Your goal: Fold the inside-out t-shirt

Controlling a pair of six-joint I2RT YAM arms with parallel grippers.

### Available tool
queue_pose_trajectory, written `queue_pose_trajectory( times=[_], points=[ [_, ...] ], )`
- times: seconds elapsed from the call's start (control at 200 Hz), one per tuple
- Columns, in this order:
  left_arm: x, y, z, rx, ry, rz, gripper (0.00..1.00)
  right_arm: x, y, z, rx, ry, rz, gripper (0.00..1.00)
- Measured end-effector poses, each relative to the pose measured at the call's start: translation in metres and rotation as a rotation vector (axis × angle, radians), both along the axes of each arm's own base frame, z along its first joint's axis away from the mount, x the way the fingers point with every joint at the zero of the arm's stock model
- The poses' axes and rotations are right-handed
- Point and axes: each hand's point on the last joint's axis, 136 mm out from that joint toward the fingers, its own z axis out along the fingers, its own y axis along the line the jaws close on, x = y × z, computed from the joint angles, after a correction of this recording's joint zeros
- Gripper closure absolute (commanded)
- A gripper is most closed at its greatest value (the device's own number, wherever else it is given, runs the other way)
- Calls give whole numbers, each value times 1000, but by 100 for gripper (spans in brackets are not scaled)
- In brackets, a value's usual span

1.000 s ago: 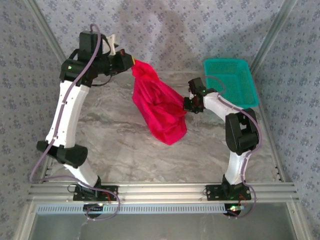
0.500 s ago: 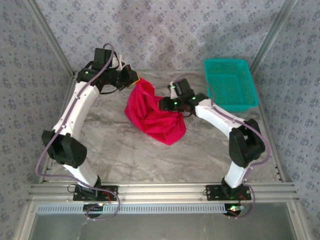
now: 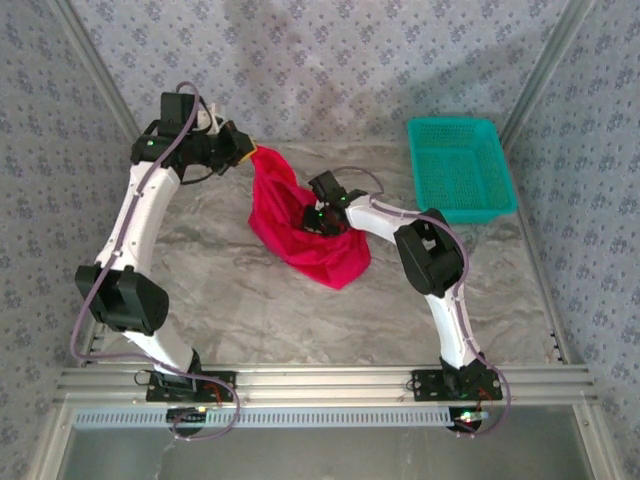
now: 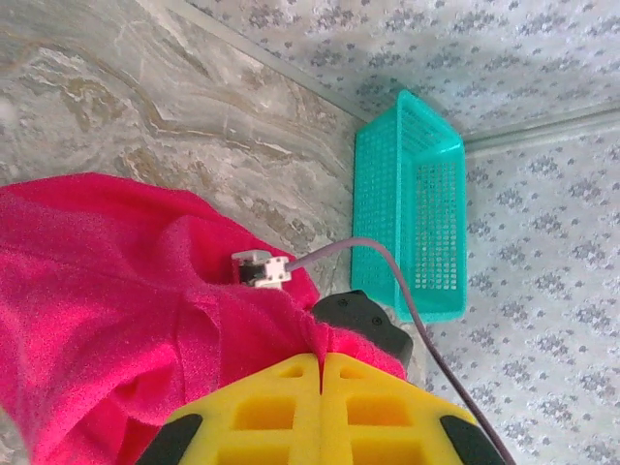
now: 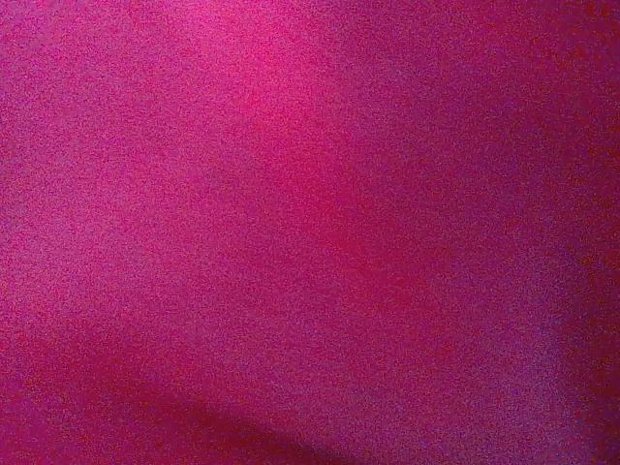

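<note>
The inside-out t-shirt (image 3: 322,255) is a bright red bunch, its top corner lifted off the marble table (image 3: 220,290) and its lower part resting there. My left gripper (image 3: 250,154) is shut on that top corner. In the left wrist view the yellow pads (image 4: 321,356) meet on a pinched ridge of the t-shirt (image 4: 116,281). My right gripper (image 3: 309,217) is pushed into the middle of the bunch, its fingers hidden in the folds. Red t-shirt cloth (image 5: 310,232) lies right against the right wrist lens.
A teal mesh basket (image 3: 461,168) stands at the back right corner, also seen in the left wrist view as the teal basket (image 4: 412,203). Patterned walls and metal rails close in the table. The right arm's black wrist (image 4: 364,317) sits just beyond the left pads.
The right gripper left the shirt's right edge, opened, pushed left into the bunch and is closing again. The left gripper lowered and shifted its corner, so more of the shirt rests on the table.
</note>
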Motion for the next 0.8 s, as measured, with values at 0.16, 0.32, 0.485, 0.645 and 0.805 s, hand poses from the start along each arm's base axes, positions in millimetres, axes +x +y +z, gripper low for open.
queue_pose_trajectory(
  times=[0.16, 0.32, 0.485, 0.645, 0.805],
  points=[
    [8, 42, 14, -22, -23, 87, 100, 1, -13, 45, -13, -43, 19, 100],
    [21, 116, 11, -46, -22, 262, 100, -18, -41, 168, 53, -219, 54, 100],
    [23, 172, -34, -86, 68, 409, 100, -50, -104, 306, 192, -485, -2, 100],
    [17, 164, -75, -134, 168, 403, 100, -72, -143, 336, 256, -609, -52, 100],
    [12, 145, -97, -142, 198, 375, 100, -63, -129, 262, 232, -488, -38, 100]
  ],
)
